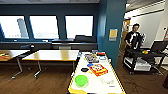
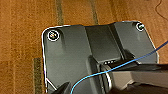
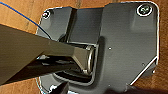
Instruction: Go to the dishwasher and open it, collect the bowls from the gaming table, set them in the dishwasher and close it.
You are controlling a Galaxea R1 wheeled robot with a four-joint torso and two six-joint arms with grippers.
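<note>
While neither gripper's state can be told, a green bowl sits on the gaming table's tabletop beside a white bowl.

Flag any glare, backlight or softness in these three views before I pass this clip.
Head view: the windows blow out white, leaving the wall around them dark; the gaming table top is bright and soft, as is the green bowl. Both wrist views: evenly lit wooden floor, blurred grain, no glare.

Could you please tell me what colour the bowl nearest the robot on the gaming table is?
Bright green bowl, seen best in the head view.
</note>
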